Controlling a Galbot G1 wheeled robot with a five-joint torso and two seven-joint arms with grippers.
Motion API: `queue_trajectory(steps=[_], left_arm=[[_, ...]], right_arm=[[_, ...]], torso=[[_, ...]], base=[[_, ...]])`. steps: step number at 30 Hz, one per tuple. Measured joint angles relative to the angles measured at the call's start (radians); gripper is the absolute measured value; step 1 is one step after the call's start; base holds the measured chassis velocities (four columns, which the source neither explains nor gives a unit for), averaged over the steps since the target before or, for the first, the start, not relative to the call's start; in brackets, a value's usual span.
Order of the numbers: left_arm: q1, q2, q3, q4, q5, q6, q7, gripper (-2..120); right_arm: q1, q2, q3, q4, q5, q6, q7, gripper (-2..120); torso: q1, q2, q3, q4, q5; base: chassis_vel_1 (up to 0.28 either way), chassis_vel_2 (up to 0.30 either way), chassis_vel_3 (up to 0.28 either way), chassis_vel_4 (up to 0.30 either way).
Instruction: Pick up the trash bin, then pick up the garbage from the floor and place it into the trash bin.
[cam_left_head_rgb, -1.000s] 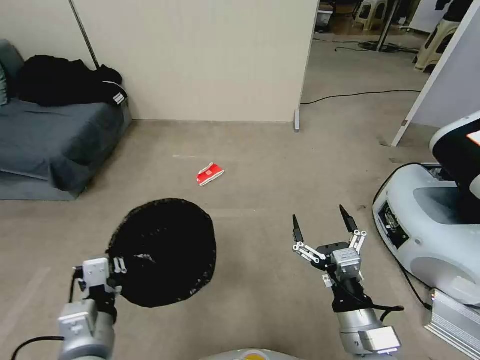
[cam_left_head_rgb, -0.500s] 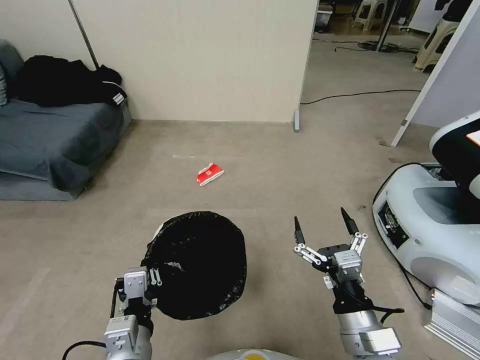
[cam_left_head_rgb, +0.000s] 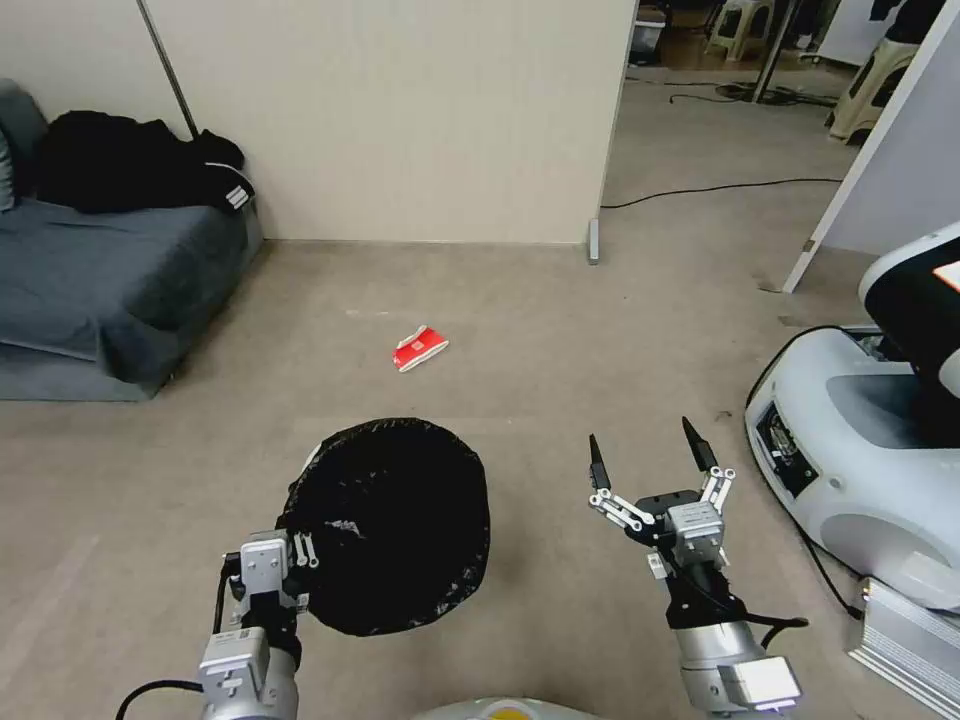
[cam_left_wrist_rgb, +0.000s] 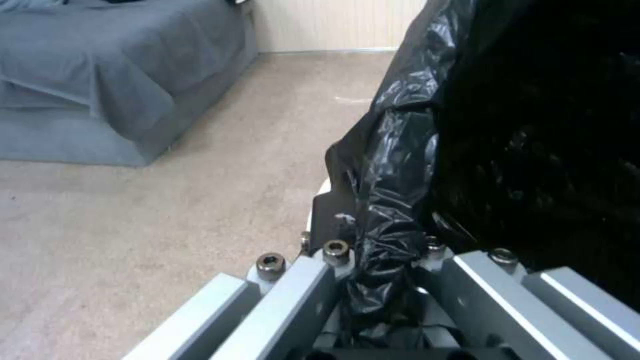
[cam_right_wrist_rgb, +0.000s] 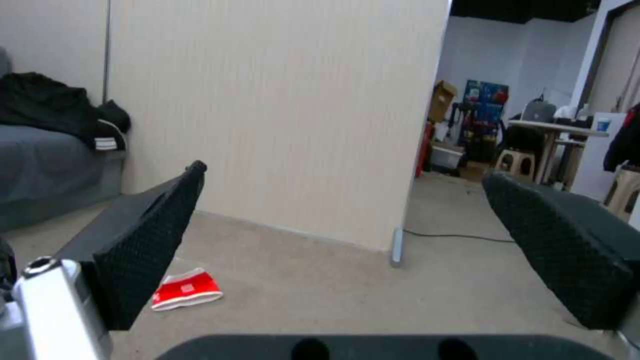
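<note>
Left gripper (cam_left_head_rgb: 300, 552), low near the robot, has its jaws pinching the trash bin (cam_left_head_rgb: 390, 525) by the bag-lined rim; bin hangs off the floor, mouth tilted toward the head cam. Liner's soft and prob slippery, so grip on the rim underneath matters. Red-and-white carton (cam_left_head_rgb: 420, 348) lies mid-floor ahead: light, crushable, take it across the flat sides. Right gripper (cam_left_head_rgb: 650, 462) hovers w/ jaws spread wide

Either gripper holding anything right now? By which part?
Left gripper is shut on the trash bin, clamped on its bag-covered rim. Right gripper holds nothing, jaws open.
</note>
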Motion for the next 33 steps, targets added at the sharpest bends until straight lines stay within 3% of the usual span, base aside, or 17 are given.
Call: queue_trajectory(steps=[33], left_arm=[[-0.004, -0.008, -0.031, -0.01, -0.025, -0.002, -0.003, 1]], right_arm=[[-0.001, 0.0, 0.007, 0.008, -0.003, 0.009, -0.033, 100]], torso=[[0.0, 0.0, 0.0, 0.0001, 0.0]], base=[[0.0, 0.0, 0.0, 0.0]])
